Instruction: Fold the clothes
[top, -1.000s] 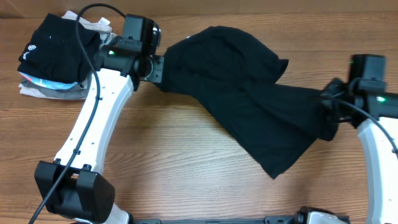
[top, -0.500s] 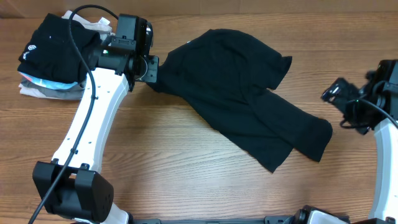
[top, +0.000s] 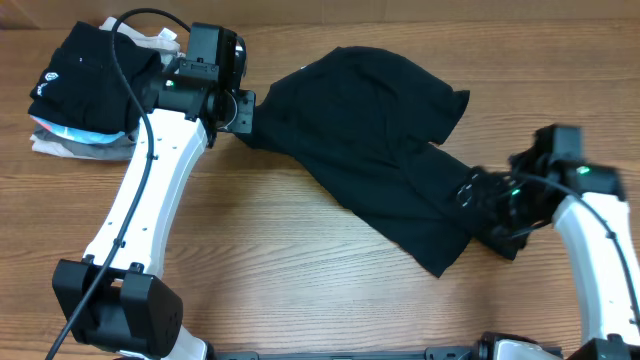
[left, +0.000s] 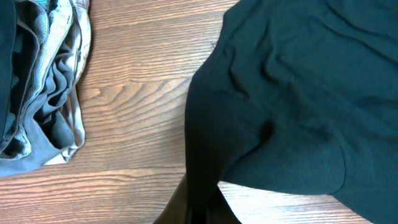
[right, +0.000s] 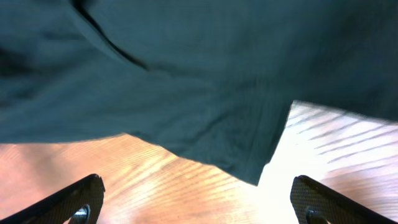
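Off to the left of the left claw (top: 244, 111), just beside its arm, sat a pile of folded garments (top: 85, 95): a black one with a round white logo on top and grey and white ones under it. The left wrist view showed their crumpled grey edges lying on the wood. The left claw itself was pressed together on the upper left edge of the black shirt (top: 370, 140), and in its own camera the cloth drew down into a tight bunch right at the claw. From there the shirt lay spread on the tabletop (top: 300, 270), running down and to the right towards the right claw (top: 488, 203), loosely rumpled, with one layer lapped over another near its lower end. A sleeve stuck out at the top right, well above the right claw. The right claw, blurred in the overhead view, hung over the shirt's lower right end with its jaws spread wide and holding nothing. In its wrist camera both fingertips (right: 84, 196) showed at the bottom corners, with a corner of the shirt's hem and bare wood lying between them.
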